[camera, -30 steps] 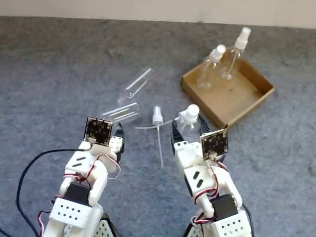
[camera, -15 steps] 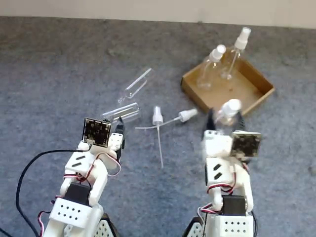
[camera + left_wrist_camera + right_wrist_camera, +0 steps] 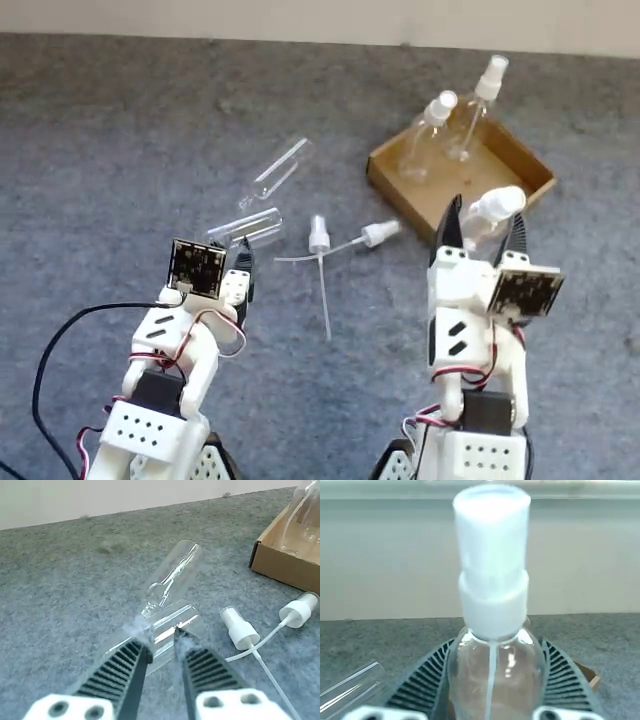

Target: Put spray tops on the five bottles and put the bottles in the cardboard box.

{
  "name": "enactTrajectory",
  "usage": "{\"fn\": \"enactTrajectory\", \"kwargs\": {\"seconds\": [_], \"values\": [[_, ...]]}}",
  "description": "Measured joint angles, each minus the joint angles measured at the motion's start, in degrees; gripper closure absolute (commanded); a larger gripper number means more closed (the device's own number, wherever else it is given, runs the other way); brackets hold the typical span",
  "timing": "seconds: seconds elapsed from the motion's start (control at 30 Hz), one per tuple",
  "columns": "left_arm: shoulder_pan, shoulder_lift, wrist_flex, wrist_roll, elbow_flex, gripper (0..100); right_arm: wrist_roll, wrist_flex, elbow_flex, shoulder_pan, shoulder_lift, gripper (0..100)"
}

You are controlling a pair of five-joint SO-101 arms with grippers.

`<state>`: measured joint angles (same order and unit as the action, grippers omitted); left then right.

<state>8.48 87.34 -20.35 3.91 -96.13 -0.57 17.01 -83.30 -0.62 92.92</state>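
A capped bottle (image 3: 492,675) is clenched in the right claw (image 3: 486,218) and held clear of the bench (image 3: 120,120) beside the cardboard box (image 3: 400,198), seemingly for placing inside, while the left claw (image 3: 162,643) is nearly shut at an uncapped bottle (image 3: 186,620), seemingly for grasping.

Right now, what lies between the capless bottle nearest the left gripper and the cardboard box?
Two loose tops with thin tubes: one spray top by the bottle, another spray top nearer the cardboard box. The high view shows this.
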Motion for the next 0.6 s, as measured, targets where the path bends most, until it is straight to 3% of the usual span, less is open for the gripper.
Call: {"fn": "enactTrajectory", "kwargs": {"seconds": [0.6], "values": [[0.0, 0.0, 0.0, 0.0, 0.0, 96, 0.0, -31.2, 18.3, -7.3, -56.0, 82.7]]}}
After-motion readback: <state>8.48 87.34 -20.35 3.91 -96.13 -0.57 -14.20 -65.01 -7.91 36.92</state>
